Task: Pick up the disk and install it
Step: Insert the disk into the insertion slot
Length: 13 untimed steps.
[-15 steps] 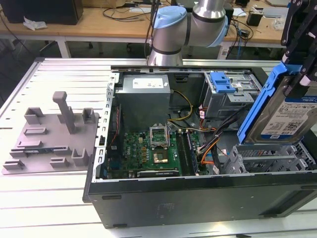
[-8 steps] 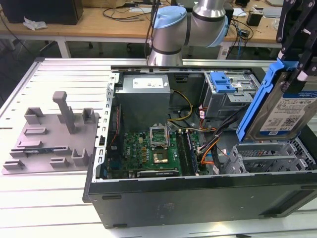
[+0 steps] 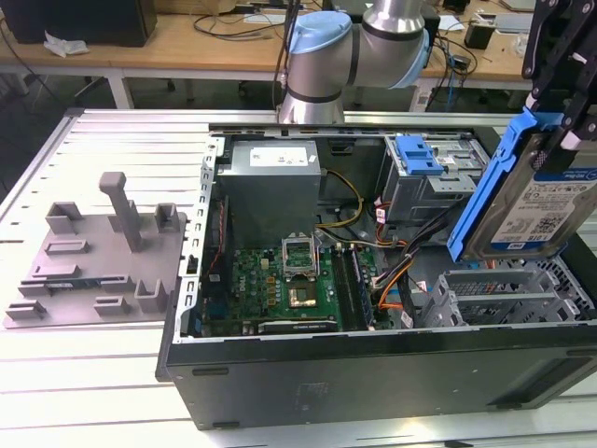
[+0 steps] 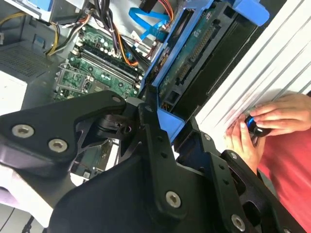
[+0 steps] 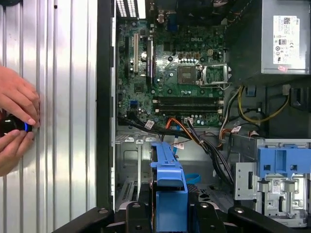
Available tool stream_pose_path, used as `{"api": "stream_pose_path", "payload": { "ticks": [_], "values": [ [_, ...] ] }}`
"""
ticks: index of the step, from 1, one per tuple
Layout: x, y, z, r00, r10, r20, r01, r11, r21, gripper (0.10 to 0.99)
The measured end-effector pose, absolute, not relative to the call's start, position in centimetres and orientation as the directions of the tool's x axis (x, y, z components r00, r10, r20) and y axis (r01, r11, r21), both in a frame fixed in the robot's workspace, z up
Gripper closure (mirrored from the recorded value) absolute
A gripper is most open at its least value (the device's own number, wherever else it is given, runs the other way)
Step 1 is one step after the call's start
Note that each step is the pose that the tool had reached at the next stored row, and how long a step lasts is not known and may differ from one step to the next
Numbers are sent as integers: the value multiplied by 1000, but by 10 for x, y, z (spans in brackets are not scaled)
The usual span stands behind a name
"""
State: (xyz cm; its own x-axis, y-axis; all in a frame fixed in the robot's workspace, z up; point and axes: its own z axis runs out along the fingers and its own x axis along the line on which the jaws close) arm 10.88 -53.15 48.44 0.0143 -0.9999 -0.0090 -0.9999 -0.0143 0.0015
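My gripper [image 3: 560, 131] clamps the flat silver rectangular disk [image 3: 534, 201] in its blue plastic frame, tilted above a corner of the open black metal computer case [image 3: 373, 383] — I judge it stiff, weighty, shock-sensitive, best held by the frame edges.

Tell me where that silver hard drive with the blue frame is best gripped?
At its upper end, from above, pinching the two broad flat faces, as the gripper seems to do: the disk is thin and hangs on edge, leaving its lower end free.
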Motion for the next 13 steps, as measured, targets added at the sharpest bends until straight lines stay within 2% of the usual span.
{"api": "stream_pose_path", "payload": {
  "ticks": [13],
  "values": [
    [110, -541, 484, 13, -1000, -22, -1000, -13, 0, 718]
  ]
}}
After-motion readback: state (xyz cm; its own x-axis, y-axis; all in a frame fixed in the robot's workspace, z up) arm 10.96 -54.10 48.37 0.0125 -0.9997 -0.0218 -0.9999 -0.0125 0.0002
